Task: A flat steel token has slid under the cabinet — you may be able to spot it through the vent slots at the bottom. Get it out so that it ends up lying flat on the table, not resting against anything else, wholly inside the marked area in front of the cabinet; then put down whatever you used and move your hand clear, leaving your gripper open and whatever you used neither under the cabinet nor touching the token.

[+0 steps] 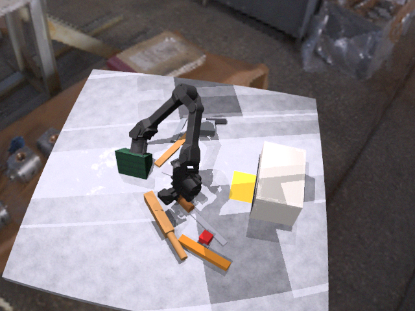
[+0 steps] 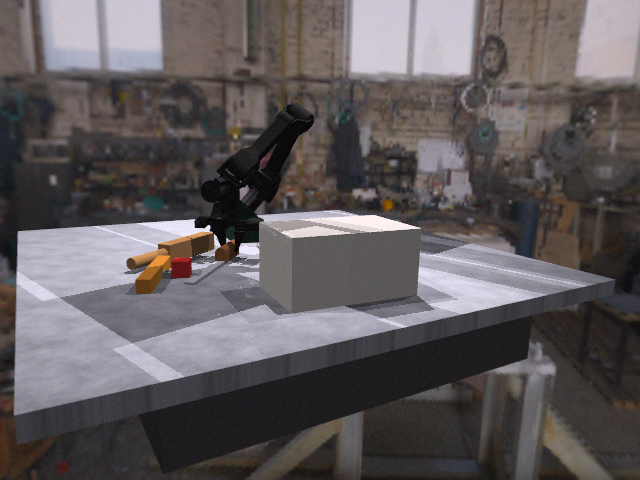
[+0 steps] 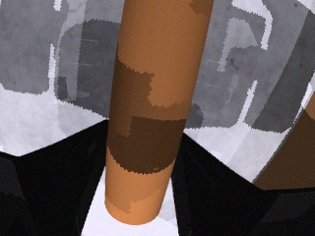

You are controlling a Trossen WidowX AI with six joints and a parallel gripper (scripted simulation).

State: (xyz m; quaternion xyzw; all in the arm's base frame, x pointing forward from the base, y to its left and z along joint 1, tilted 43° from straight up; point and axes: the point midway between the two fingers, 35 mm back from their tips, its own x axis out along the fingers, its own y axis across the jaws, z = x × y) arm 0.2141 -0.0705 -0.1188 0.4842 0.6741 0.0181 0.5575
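My gripper (image 1: 179, 199) (image 2: 229, 248) (image 3: 142, 133) is shut on the round orange-brown handle (image 1: 186, 205) (image 2: 224, 252) (image 3: 157, 93) of a thin tool. The tool's narrow grey blade (image 1: 209, 227) (image 2: 209, 272) points away from the arm's base, low over the table, and its far part passes beside the red cube. Whether it touches the table is unclear. The pale cabinet (image 1: 279, 181) (image 2: 356, 268) stands to the right of the gripper in the top view. The yellow marked area (image 1: 242, 187) lies in front of it. The steel token and the vent slots are not visible.
A red cube (image 1: 205, 236) (image 2: 181, 268) sits by an orange bar (image 1: 204, 253) (image 2: 148, 279). A wooden piece with a round handle (image 1: 159, 214) (image 2: 178, 249) lies left of them. Another orange stick (image 1: 170, 151), a grey block (image 1: 207, 128) and a green block (image 1: 132, 164) are near the arm.
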